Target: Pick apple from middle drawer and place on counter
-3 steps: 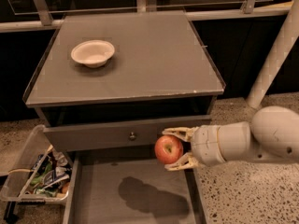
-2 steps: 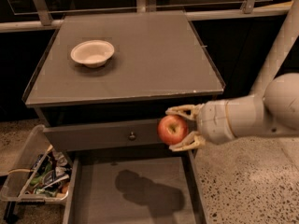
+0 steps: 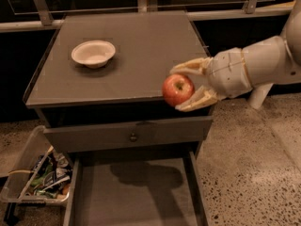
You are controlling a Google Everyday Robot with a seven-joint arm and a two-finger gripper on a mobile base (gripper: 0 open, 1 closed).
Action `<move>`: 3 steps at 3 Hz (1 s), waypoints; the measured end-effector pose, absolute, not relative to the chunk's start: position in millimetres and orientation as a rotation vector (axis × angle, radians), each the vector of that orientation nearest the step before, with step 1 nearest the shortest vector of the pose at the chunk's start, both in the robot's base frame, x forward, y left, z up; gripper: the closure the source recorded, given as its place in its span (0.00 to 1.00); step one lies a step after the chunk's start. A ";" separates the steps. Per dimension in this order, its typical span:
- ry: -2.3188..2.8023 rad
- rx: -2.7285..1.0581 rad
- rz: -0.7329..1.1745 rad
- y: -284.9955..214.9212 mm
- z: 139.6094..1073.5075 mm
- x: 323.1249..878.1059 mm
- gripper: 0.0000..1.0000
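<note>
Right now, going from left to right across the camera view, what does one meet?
Bin, bowl, knob, apple; the gripper holds the apple, its arm to the right.

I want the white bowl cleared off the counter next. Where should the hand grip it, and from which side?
Probably its thin rim, one finger inside and one outside, coming down from above: the bowl sits upright and open on the counter, and its flared walls look too wide to span. The hand, at the counter's front right edge, is shut on the apple.
</note>
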State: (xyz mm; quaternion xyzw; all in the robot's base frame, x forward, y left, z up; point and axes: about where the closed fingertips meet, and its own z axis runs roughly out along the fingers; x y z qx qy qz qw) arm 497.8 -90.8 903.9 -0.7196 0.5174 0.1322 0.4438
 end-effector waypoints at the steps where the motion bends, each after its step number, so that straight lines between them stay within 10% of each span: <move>1: 1.254 -1.779 0.303 -91.5 923.5 503.2 1.00; 3: 1.286 -1.712 0.283 -95.4 925.6 517.4 1.00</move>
